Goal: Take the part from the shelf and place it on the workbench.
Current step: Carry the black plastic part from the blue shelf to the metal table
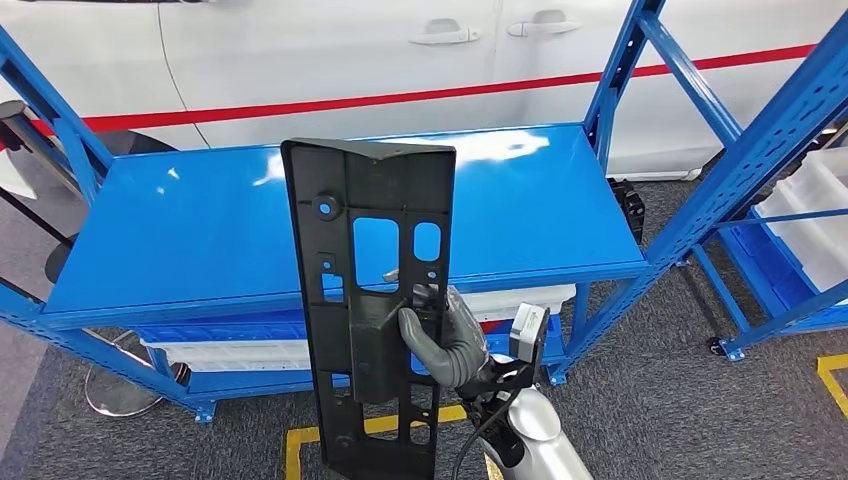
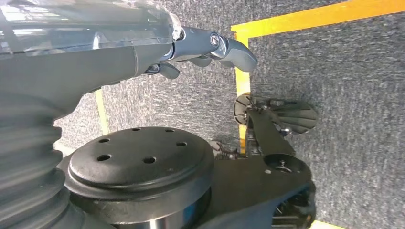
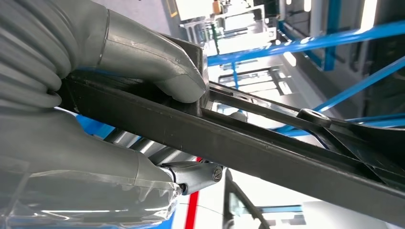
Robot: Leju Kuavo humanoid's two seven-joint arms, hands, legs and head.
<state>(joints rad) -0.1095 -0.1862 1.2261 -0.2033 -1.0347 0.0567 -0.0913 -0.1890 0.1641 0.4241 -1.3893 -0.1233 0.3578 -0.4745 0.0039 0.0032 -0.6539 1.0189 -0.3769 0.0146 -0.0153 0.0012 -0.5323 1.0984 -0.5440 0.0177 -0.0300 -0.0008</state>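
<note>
Before you stands the blue worktop [image 1: 560,200], its surface bare and glossy, a white car [image 1: 330,50] behind it. The black part [image 1: 365,290] is off the shelf and held upright, in front of the worktop's near edge. Your right hand [image 1: 445,335] is clamped on its middle, thumb pressed on one face. You're in the carry step; next, reach forward and lay it flat. Your left hand [image 2: 210,47] hangs empty, fingers loosely apart.

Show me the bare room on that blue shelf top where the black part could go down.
The blue shelf top lies bare from its left uprights to the right upright, back to the white car. The black part, gripped upright by the right hand, hides the middle front. Below, the white bins crowd the lower level.
</note>
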